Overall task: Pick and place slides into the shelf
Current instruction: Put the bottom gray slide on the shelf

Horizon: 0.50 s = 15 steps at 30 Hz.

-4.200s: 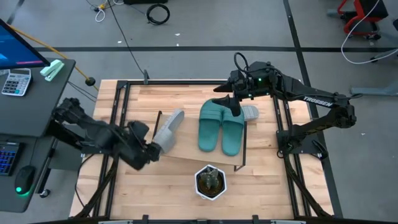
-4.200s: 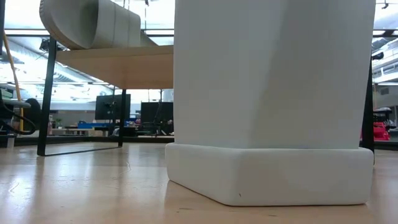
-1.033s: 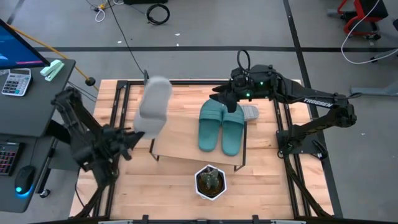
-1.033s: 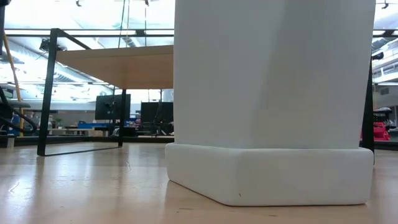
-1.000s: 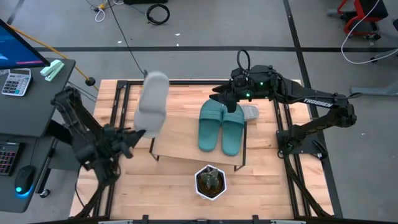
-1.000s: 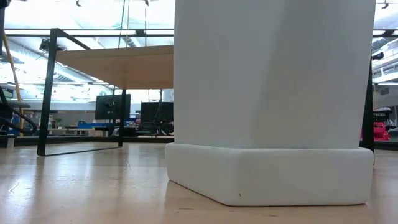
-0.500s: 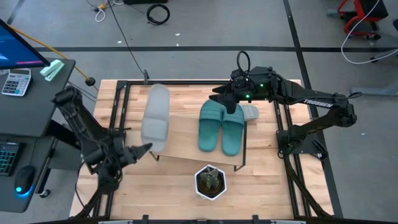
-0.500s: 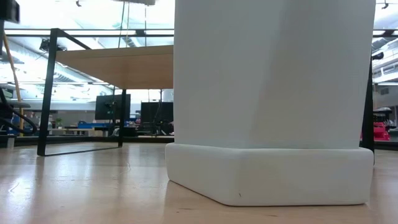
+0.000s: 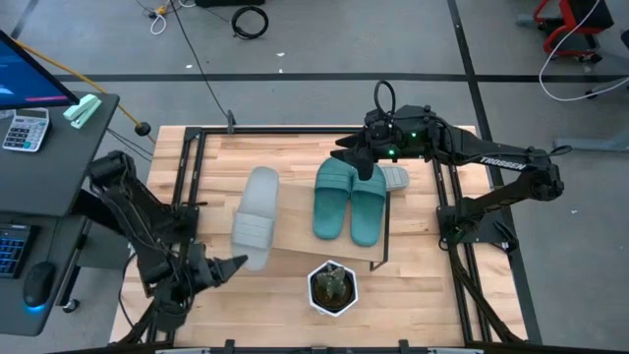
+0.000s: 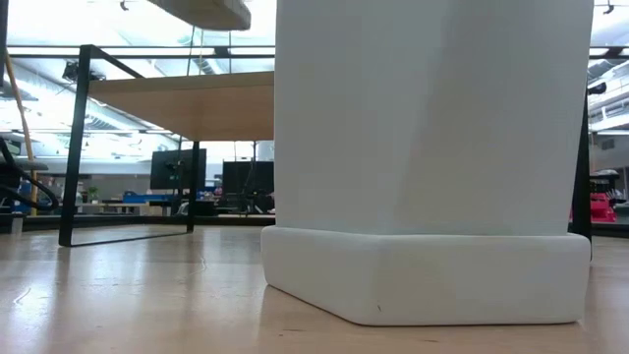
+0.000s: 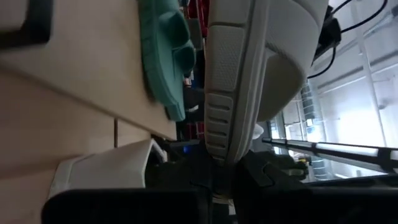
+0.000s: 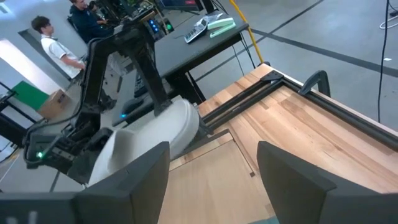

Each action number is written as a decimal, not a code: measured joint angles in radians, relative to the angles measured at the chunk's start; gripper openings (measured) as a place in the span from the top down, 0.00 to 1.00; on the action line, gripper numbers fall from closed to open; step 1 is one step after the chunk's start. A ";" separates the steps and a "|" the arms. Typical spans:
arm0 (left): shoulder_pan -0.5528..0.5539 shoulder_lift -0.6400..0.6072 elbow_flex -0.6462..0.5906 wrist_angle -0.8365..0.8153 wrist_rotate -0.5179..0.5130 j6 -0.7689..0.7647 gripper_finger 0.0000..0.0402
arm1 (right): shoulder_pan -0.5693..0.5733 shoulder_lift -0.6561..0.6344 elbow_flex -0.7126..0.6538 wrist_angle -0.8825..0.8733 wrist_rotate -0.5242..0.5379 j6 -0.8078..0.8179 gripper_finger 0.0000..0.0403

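Note:
A light grey slide (image 9: 257, 214) hangs above the left end of the shelf's wooden board (image 9: 295, 226), with my left gripper (image 9: 236, 264) shut on it. In the low view its sole (image 10: 201, 12) shows above the board (image 10: 187, 103). The teal-green pair (image 9: 349, 202) lies side by side on the board's right half, also seen in the left wrist view (image 11: 165, 56). A second grey slide (image 9: 395, 179) lies by the shelf's far right corner. My right gripper (image 9: 366, 167) hovers open over that corner, its fingers (image 12: 124, 180) holding nothing. My left gripper pinches the grey slide's near end (image 11: 217, 163) between its two fingers. The fingers come from the table's near left, slanting, and lie across the slide. The slide reaches away from them toward the far edge, roughly level, strap up, lifted clear of the board.
A white planter (image 9: 332, 285) with a cactus stands on the table just in front of the shelf and fills most of the low view (image 10: 432, 147). A black frame (image 9: 187, 167) runs around the tabletop. A desk with a calculator (image 9: 25, 128) stands to the left, and people (image 12: 56, 43) are in the room beyond.
My left gripper has gone toward the table's near edge and a little to the right, still shut on the grey slide. The slide has travelled with it from beyond the shelf's far left corner to above the board's left end, and now shows in the low view.

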<state>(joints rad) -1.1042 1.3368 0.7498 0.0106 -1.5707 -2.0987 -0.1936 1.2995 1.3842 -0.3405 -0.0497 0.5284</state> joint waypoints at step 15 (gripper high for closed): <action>-0.011 0.186 0.000 0.107 0.000 -0.142 0.92 | 0.000 0.000 0.000 0.001 0.000 0.004 0.38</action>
<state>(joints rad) -1.1149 1.5228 0.7498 0.1173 -1.5703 -2.2406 -0.1932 1.2995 1.3842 -0.3397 -0.0496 0.5323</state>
